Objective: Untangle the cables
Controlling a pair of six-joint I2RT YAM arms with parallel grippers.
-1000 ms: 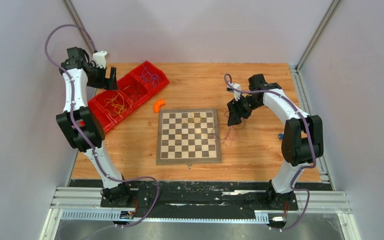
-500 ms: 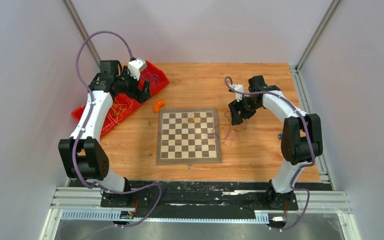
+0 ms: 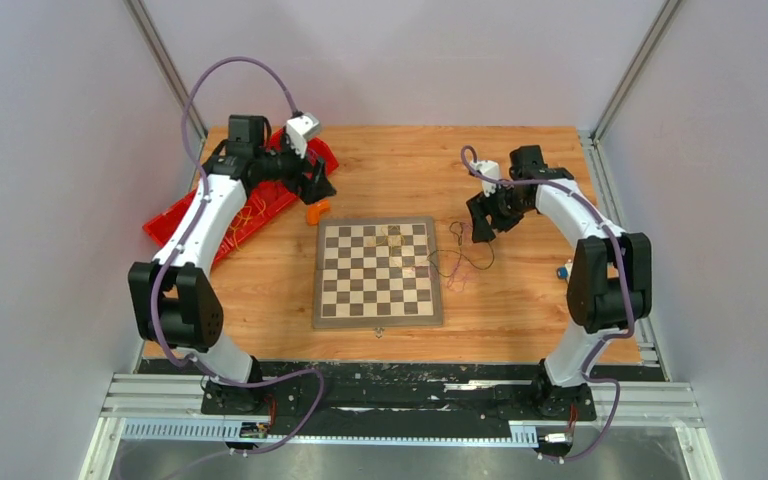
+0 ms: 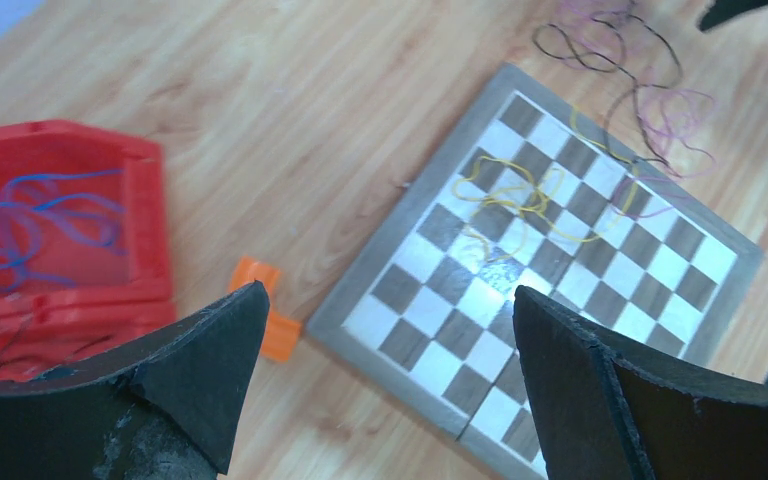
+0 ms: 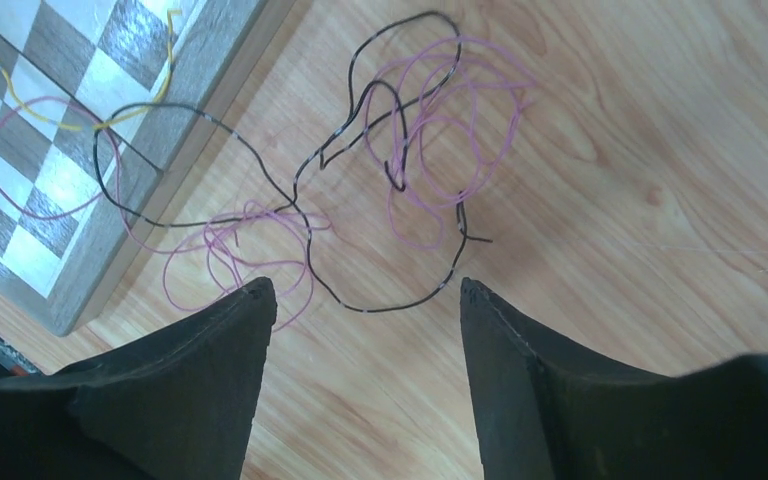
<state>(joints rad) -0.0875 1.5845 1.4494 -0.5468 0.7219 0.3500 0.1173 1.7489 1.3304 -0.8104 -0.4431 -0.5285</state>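
Hovering over the black cable (image 5: 295, 202) looped through the pink cable (image 5: 440, 120) on the table (image 5: 620, 200) at the chessboard's (image 5: 20, 250) right edge, my right gripper (image 5: 363, 292) spread and empty like my left gripper (image 4: 388, 295), I could pinch both strands together and tighten the knot.

Pale lilac walls (image 3: 40, 200) are enclosing the wooden worktop (image 3: 390, 170) on three sides. Aluminium posts (image 3: 165, 65) are rising at the worktop's far corners, and slotted metal rails (image 3: 400, 410) are running along its near edge.
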